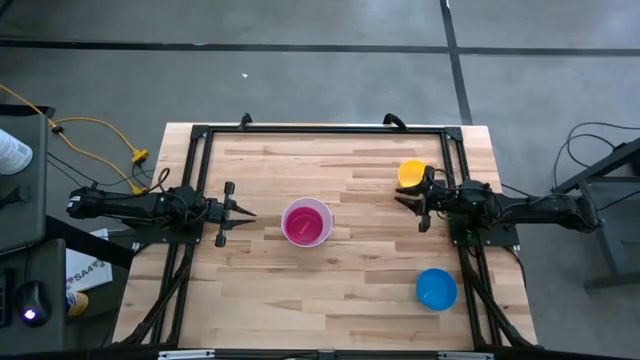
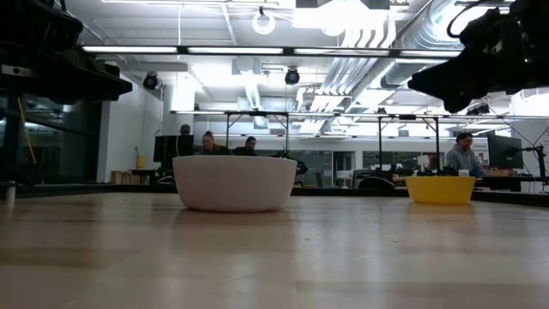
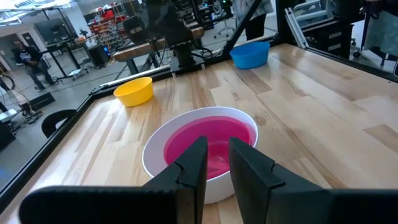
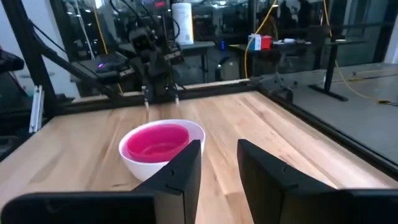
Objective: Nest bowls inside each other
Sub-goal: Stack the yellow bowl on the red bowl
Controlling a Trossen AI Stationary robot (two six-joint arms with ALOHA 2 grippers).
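A white bowl [image 1: 322, 212] stands upright on the table's middle with a red-pink bowl [image 1: 303, 225] nested inside it; the left wrist view shows the same white bowl [image 3: 155, 152] and pink bowl [image 3: 205, 146]. A yellow bowl [image 1: 410, 172] rests on its base at the far right. A blue bowl [image 1: 436, 289] sits at the near right. My left gripper [image 1: 248, 212] hovers level, left of the white bowl, open and empty. My right gripper [image 1: 399, 197] hovers level beside the yellow bowl's near side, open and empty, pointing at the white bowl [image 4: 134, 167].
A black frame [image 1: 320, 130] runs along the table's far, left and right edges. Bare wood lies between the white bowl and the two bowls on the right. People and desks show in the room beyond the table [image 2: 463, 159].
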